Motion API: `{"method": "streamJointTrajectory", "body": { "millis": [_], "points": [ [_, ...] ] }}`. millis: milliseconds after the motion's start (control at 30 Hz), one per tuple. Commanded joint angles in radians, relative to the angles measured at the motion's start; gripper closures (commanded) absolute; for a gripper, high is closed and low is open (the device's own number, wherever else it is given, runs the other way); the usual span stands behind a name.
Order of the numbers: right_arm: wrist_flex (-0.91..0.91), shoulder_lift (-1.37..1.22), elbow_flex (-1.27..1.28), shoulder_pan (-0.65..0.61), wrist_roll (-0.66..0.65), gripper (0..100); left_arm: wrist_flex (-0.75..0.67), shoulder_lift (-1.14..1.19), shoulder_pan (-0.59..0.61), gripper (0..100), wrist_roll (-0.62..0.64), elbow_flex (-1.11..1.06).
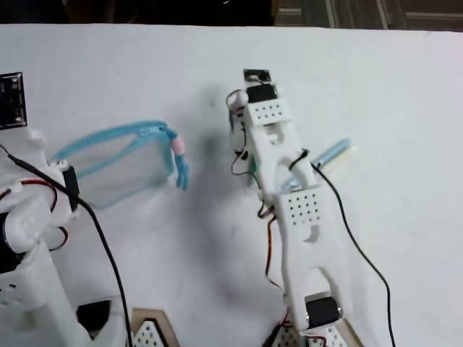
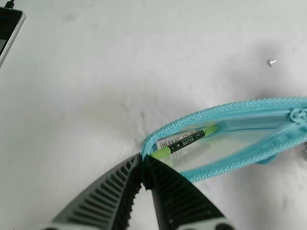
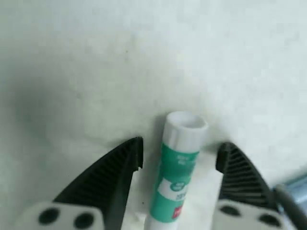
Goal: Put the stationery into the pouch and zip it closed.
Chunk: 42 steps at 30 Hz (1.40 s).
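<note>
A clear pouch (image 1: 123, 163) with a blue zipper lies at the table's left, its mouth open. My left gripper (image 2: 142, 160) is shut on the pouch's end (image 2: 148, 146), right at the zipper's corner. Inside the pouch lies a green pen (image 2: 184, 141). A pink and blue zipper pull (image 1: 179, 155) hangs at the pouch's other end. My right gripper (image 3: 181, 148) is open, one finger on each side of a green and white glue stick (image 3: 176, 182) lying on the table. The right arm (image 1: 271, 144) hides the stick from above. A blue pen (image 1: 333, 153) lies just right of that arm.
A black device (image 1: 11, 101) sits at the table's left edge. A tiny metal bit (image 2: 271, 62) lies on the table beyond the pouch. Cables run along both arms. The white table (image 1: 376, 79) stretches bare at the back and right.
</note>
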<state>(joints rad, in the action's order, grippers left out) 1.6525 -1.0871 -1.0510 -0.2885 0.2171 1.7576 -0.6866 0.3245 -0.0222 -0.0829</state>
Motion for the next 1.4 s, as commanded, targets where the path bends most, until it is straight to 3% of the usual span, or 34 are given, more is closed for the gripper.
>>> {"method": "streamJointTrajectory", "body": {
  "millis": [0, 133, 233, 400, 567, 667, 933, 1133, 1233, 1367],
  "points": [
    [-0.033, -0.013, -0.003, 0.010, -0.002, 89.8, 0.012, 0.061, 0.001, 98, 0.000, -0.060],
    [-0.047, -0.012, -0.005, 0.041, -0.002, 98.5, 0.012, 0.061, 0.001, 98, 0.000, -0.060],
    [-0.041, 0.004, -0.012, 0.070, -0.003, 98.2, 0.014, 0.061, 0.001, 98, 0.000, -0.061],
    [0.124, 0.093, -0.121, 0.053, -0.003, 98.1, 0.014, 0.061, 0.001, 98, 0.000, -0.061],
    [0.122, 0.297, -0.098, 0.064, -0.003, 98.1, 0.014, 0.058, 0.001, 98, 0.000, -0.061],
    [0.122, 0.478, 0.081, 0.048, -0.003, 98.1, 0.014, 0.059, 0.001, 98, 0.000, -0.061],
    [0.119, 1.095, 0.850, -0.053, -0.012, 98.1, 0.014, 0.059, 0.001, 98, 0.000, -0.061],
    [0.104, 1.488, 1.247, -0.185, -0.129, 98.1, 0.012, 0.056, 0.001, 98, 0.000, -0.060],
    [0.004, 1.635, 1.366, -0.243, -0.130, 98.1, 0.012, 0.056, 0.001, 98, 0.000, -0.060],
    [-0.274, 1.785, 1.441, -0.306, -0.089, 98.1, 0.011, 0.056, 0.001, 98, 0.000, -0.060]
  ]
}}
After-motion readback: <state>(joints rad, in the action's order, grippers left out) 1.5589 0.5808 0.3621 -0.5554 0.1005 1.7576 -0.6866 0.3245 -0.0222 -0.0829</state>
